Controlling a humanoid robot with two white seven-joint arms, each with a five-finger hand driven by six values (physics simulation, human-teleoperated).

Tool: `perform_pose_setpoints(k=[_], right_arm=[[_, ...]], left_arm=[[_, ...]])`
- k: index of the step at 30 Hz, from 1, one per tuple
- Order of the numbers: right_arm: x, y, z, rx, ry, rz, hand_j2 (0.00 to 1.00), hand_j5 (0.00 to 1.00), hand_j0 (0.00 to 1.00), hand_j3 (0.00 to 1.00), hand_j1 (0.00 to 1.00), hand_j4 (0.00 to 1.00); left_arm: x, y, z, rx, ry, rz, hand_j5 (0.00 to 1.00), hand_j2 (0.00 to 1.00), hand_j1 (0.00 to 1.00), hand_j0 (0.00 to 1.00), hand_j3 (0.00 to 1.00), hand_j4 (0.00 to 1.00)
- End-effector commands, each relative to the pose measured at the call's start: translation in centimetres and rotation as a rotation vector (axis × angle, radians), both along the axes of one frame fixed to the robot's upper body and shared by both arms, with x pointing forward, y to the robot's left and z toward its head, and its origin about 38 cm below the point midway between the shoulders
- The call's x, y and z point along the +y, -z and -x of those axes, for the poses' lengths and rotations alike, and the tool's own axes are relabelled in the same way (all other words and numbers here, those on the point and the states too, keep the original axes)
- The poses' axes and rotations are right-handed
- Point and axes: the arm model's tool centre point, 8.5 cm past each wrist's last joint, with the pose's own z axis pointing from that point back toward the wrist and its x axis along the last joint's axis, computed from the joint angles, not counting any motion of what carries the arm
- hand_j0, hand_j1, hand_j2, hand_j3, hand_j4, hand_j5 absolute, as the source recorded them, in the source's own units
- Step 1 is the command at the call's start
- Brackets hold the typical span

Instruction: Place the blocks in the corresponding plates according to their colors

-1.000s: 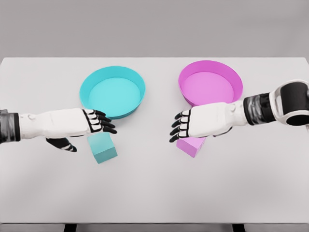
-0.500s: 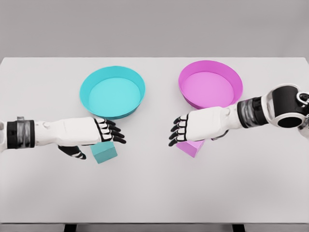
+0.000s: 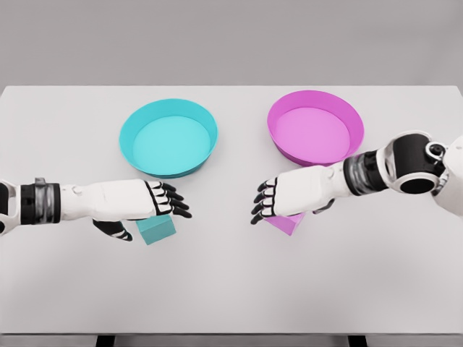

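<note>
Head view: smooth round cyan plate (image 3: 168,137), matte cyan cube (image 3: 156,228).

white table (image 3: 231,289), plain grey backdrop (image 3: 231,40) behind its far edge

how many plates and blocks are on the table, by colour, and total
cyan plate: 1
magenta plate: 1
cyan block: 1, partly under the left hand
magenta block: 1, partly under the right hand
total: 4, both plates empty
</note>
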Motion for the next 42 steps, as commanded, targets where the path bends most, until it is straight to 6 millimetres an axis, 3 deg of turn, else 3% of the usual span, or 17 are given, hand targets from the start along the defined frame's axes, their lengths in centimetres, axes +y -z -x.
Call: perform_pose_setpoints(k=[1, 8, 11, 15, 18, 21, 24, 29, 34, 37, 40, 42], right_arm=[[0.1, 0.2, 0.0, 0.005, 0.002, 0.001, 1.00, 1.00, 1.00, 1.00, 1.00, 1.00], [0.1, 0.4, -0.3, -0.007, 0.004, 0.014, 1.00, 1.00, 1.00, 1.00, 1.00, 1.00], [0.0, 0.4, -0.3, -0.011, 0.003, 0.018, 0.88, 0.88, 0.88, 0.88, 0.88, 0.88], [0.1, 0.5, -0.3, -0.018, 0.001, 0.024, 0.79, 0.79, 0.79, 0.79, 0.79, 0.79], [0.1, 0.3, -0.4, -0.023, 0.001, 0.025, 0.67, 0.67, 0.67, 0.67, 0.67, 0.67], [0.1, 0.1, -0.5, -0.027, 0.000, 0.024, 0.65, 0.65, 0.65, 0.65, 0.65, 0.65], [0.1, 0.0, -0.5, -0.028, 0.001, 0.023, 0.62, 0.62, 0.62, 0.62, 0.62, 0.62], [0.5, -0.8, -0.9, -0.047, -0.002, 0.010, 0.59, 0.59, 0.59, 0.59, 0.59, 0.59], [0.4, -2.8, -1.7, -0.086, 0.010, -0.015, 0.59, 0.59, 0.59, 0.59, 0.59, 0.59], [-0.5, -5.7, -2.7, -0.130, 0.051, -0.075, 0.59, 0.59, 0.59, 0.59, 0.59, 0.59], [-3.1, -9.8, -3.8, -0.147, 0.140, -0.191, 0.60, 0.60, 0.60, 0.60, 0.60, 0.60], [-5.0, -10.4, -5.6, -0.158, 0.223, -0.208, 0.60, 0.60, 0.60, 0.60, 0.60, 0.60]], left_arm=[[0.1, 0.2, -0.1, 0.000, -0.005, -0.008, 1.00, 1.00, 1.00, 1.00, 1.00, 1.00], [0.0, 0.5, -0.4, -0.017, -0.009, -0.031, 1.00, 1.00, 1.00, 1.00, 1.00, 1.00], [-0.6, 0.9, -0.6, -0.027, -0.006, -0.036, 1.00, 1.00, 1.00, 1.00, 1.00, 1.00], [-0.6, 1.0, -0.6, -0.026, -0.005, -0.039, 0.99, 0.99, 0.99, 0.99, 0.99, 0.99], [-0.5, 1.1, -0.6, -0.031, -0.005, -0.048, 0.89, 0.89, 0.89, 0.89, 0.89, 0.89], [-0.5, 1.1, -0.5, -0.030, -0.005, -0.048, 0.80, 0.80, 0.80, 0.80, 0.80, 0.80], [-0.5, 1.2, -0.5, -0.028, -0.006, -0.050, 0.79, 0.79, 0.79, 0.79, 0.79, 0.79], [-0.5, 1.2, -0.5, -0.029, -0.005, -0.051, 0.65, 0.65, 0.65, 0.65, 0.65, 0.65], [-0.4, 0.9, -0.5, -0.034, -0.004, -0.052, 0.58, 0.58, 0.58, 0.58, 0.58, 0.58], [-0.5, 0.8, -0.5, -0.038, -0.001, -0.049, 0.57, 0.57, 0.57, 0.57, 0.57, 0.57], [-0.5, 0.5, -0.5, -0.045, -0.001, -0.046, 0.55, 0.55, 0.55, 0.55, 0.55, 0.55], [-0.6, 0.1, -0.5, -0.053, 0.005, -0.043, 0.54, 0.54, 0.54, 0.54, 0.54, 0.54]])
